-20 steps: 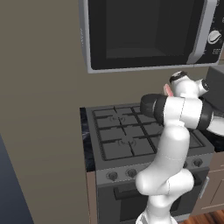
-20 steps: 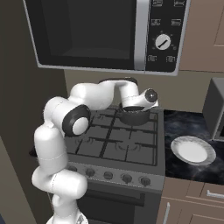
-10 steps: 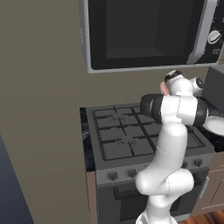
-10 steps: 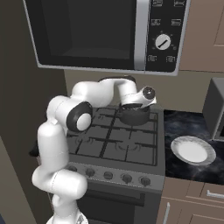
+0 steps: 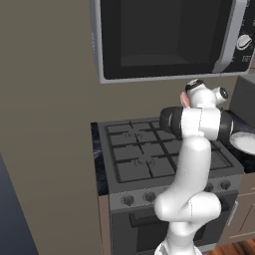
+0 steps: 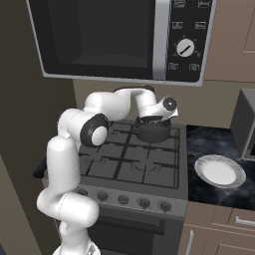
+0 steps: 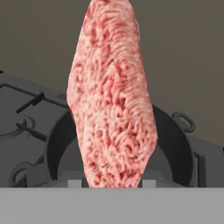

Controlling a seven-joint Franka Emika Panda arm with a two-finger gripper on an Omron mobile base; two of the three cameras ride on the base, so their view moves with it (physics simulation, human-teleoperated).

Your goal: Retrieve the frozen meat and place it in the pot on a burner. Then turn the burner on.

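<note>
The frozen meat [image 7: 111,100], a pinkish-red slab with paler streaks, stands on end between my gripper's [image 7: 111,183] fingers, and the gripper is shut on it. Just behind and below it lies the open mouth of the dark grey pot [image 7: 175,144]. From the right base view, the pot [image 6: 153,131] sits on the back right burner of the stove [image 6: 132,167], with my hand directly above it. A pink edge of the meat [image 5: 185,100] shows beside the hand in the left base view.
A microwave [image 6: 124,40] hangs low over the stove, close above my hand. A white plate [image 6: 219,172] lies on the dark counter right of the stove, with a dark box [image 6: 244,124] behind it. The knobs [image 6: 144,202] line the stove's front panel.
My hand has shifted only slightly above the pot, with the meat still gripped. The pot and plate have not moved.
</note>
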